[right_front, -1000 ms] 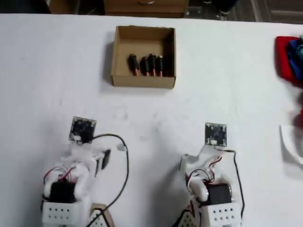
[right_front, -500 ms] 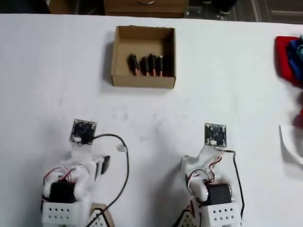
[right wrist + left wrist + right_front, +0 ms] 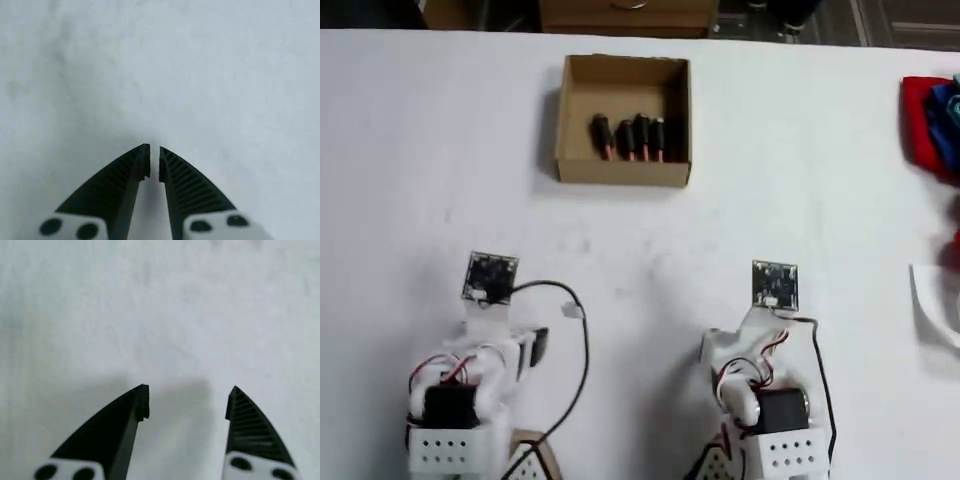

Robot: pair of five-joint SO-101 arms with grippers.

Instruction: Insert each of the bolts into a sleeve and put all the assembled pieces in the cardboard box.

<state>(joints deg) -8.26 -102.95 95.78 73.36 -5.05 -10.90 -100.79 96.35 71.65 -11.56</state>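
The cardboard box [image 3: 566,120] sits at the far middle of the table and holds several dark bolt-and-sleeve pieces [image 3: 628,137] lying side by side. Both arms are folded back at the near edge, far from the box. The left arm [image 3: 470,370] is at the near left. My left gripper [image 3: 187,402] is open over bare white table, nothing between its black fingers [image 3: 125,425]. The right arm [image 3: 760,370] is at the near right. My right gripper [image 3: 154,162] is shut, its tips almost touching, holding nothing.
The white table [image 3: 440,150] stretches wide between the arms and the box. Red and blue cloth [image 3: 932,115] lies at the far right edge, with a white object [image 3: 935,305] below it. A black cable [image 3: 582,350] loops beside the left arm.
The left arm and its gripper are almost where they were. The right arm and the box have not moved.
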